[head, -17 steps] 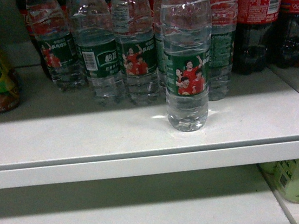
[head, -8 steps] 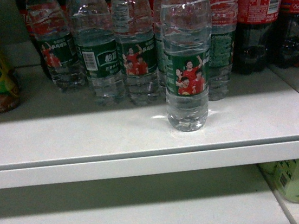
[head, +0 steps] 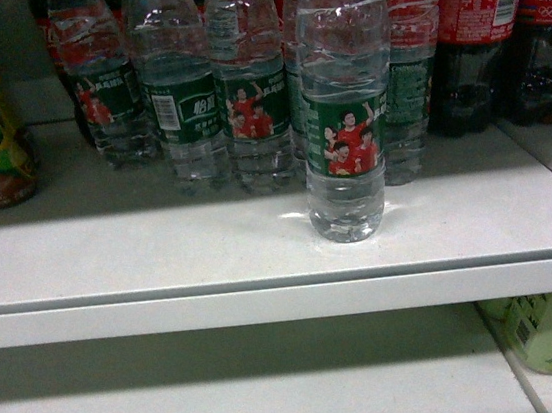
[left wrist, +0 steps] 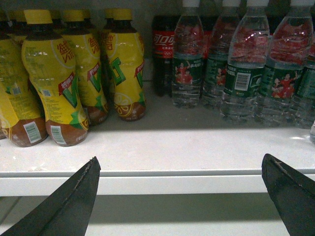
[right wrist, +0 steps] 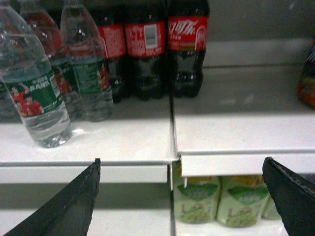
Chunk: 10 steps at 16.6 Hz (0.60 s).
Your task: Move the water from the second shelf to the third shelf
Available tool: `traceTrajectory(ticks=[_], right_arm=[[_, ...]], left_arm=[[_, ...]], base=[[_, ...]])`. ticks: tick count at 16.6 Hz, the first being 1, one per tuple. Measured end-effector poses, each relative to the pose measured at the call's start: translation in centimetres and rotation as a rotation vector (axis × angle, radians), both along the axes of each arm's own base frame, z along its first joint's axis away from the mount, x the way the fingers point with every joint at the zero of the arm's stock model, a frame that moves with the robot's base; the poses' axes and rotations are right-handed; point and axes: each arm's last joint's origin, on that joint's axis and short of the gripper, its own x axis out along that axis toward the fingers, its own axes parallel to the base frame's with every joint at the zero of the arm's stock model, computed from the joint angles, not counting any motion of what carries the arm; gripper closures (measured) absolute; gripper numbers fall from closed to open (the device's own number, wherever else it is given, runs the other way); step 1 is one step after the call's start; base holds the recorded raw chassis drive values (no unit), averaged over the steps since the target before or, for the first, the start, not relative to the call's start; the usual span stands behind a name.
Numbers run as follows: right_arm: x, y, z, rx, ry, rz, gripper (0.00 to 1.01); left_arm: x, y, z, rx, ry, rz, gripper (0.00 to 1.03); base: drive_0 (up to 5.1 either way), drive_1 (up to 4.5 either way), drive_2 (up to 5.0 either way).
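water bottle [head: 341,108] alone at front, bottle row [head: 181,87] crowding behind

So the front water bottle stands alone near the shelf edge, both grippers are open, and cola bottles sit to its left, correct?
Not quite: the cola bottles sit to the right of the front water bottle, as the head view shows; to its left are more water bottles. The rest holds: it stands alone near the shelf edge, and both wrist views show open jaws.

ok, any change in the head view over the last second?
Nothing visibly changed. The front water bottle stands upright alone near the shelf edge, ahead of the row of water bottles, same as before. Neither gripper shows in the head view; both the left gripper and the right gripper are open in the wrist views.
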Motion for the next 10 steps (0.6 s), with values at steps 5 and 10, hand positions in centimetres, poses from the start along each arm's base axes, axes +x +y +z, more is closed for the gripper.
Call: traceTrajectory(ticks=[5,10], right_arm=[[1.2,-0.8,3.6,0.055,-0.063,0.05,0.03],[4.9,0.6,6.1,0.016,-0.04,0.218,0.03]], left_arm=[[0.0,0.0,0.0,0.0,0.0,0.0,0.05],[0.0,0.0,0.0,0.0,0.0,0.0,0.05]], base=[[0.0,0.0,0.0],[0.0,0.0,0.0]])
